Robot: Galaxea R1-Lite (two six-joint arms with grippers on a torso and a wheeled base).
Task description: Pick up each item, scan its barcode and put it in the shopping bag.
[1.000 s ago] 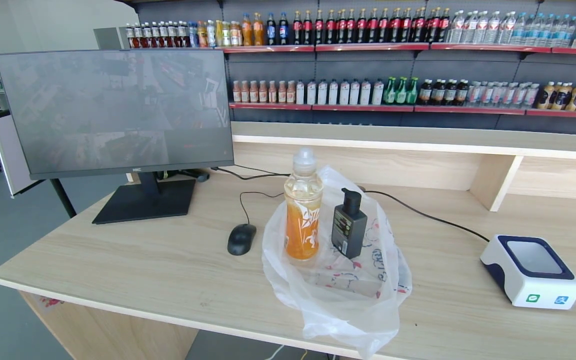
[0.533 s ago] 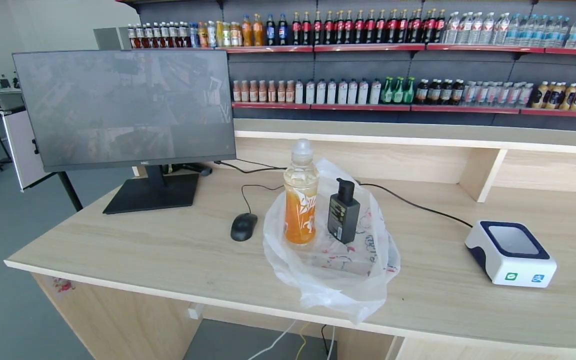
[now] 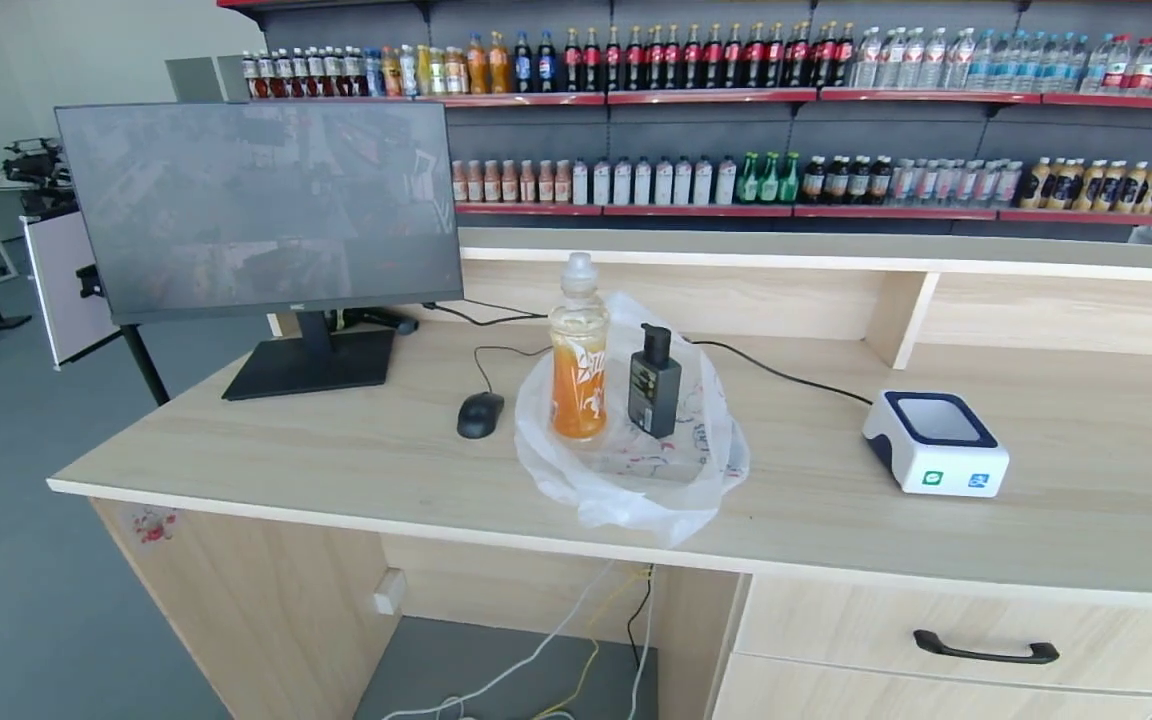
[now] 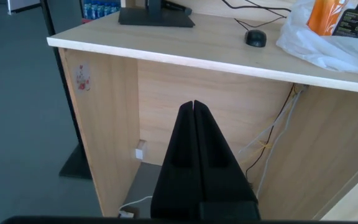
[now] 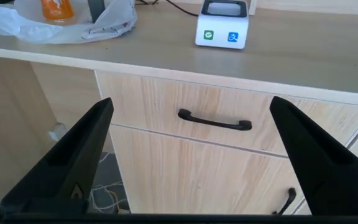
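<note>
An orange drink bottle (image 3: pixel 578 352) and a small dark pump bottle (image 3: pixel 653 384) stand upright inside the clear plastic shopping bag (image 3: pixel 636 460) on the wooden counter. The bottles and bag also appear in the wrist views: orange bottle (image 4: pixel 328 17), bag (image 5: pixel 61 25). The white barcode scanner (image 3: pixel 934 442) sits to the bag's right, also scanner (image 5: pixel 222 26). My left gripper (image 4: pixel 194 109) is shut, held below counter height in front of the desk side. My right gripper (image 5: pixel 194 134) is open, low in front of the drawer.
A monitor (image 3: pixel 261 215) and a black mouse (image 3: pixel 479 413) with its cable lie left of the bag. A drawer with a black handle (image 3: pixel 984 652) is under the scanner. A raised wooden ledge (image 3: pixel 836 255) backs the counter; drink shelves stand behind. Cables hang under the desk.
The whole head picture has shifted: the camera drew back and now shows the counter front and drawer. The bottles, bag and scanner stay in place.
</note>
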